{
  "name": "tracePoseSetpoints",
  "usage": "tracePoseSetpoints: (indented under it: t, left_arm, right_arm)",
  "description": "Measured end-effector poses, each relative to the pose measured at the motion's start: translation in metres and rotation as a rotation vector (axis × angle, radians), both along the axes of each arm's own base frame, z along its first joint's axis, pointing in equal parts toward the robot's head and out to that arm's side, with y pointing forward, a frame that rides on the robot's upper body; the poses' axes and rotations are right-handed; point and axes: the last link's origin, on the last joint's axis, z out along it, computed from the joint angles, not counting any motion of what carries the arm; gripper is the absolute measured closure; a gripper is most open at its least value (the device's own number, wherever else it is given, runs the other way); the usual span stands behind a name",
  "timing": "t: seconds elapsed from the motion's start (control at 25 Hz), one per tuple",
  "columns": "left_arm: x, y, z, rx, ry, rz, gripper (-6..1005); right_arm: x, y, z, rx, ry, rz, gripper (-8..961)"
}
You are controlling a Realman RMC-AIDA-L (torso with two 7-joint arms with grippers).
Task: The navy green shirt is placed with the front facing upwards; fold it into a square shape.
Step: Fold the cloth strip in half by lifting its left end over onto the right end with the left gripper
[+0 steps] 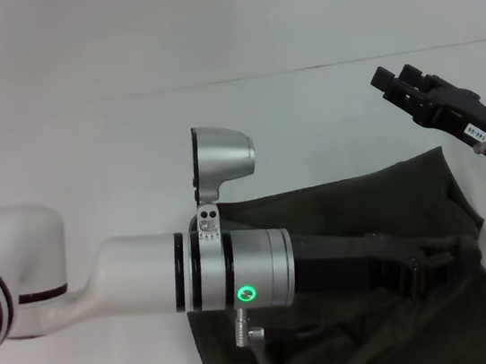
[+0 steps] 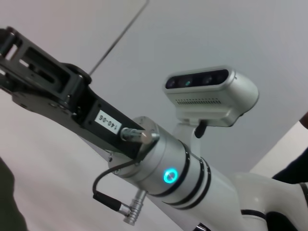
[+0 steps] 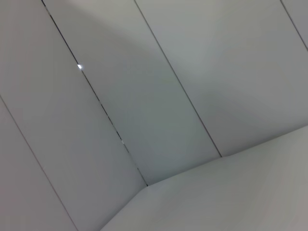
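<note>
1. The navy green shirt (image 1: 357, 220) lies rumpled on the white table (image 1: 81, 123), filling the head view from about 4 to 6 o'clock; only plain green cloth shows.
2. The left gripper (image 1: 430, 257) reaches in from 9 o'clock, low over the shirt's middle. Its dark fingers blend with the cloth, so I cannot tell how wide it is or whether it grips fabric.
3. The right gripper (image 1: 396, 81) hangs raised at 2 o'clock, off the shirt's far edge, touching nothing; its opening cannot be judged.
</note>
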Motion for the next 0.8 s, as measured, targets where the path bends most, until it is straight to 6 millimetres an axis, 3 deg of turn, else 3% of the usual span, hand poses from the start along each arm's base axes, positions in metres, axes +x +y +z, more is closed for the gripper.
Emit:
tracePoseSetpoints:
  t: [0.8]
  left_arm:
    - [-0.007, -0.004, -0.014, 0.102, 0.032, -0.032, 954]
  right_arm:
    - [0.000, 0.000, 0.000, 0.002, -0.007, 0.002, 313]
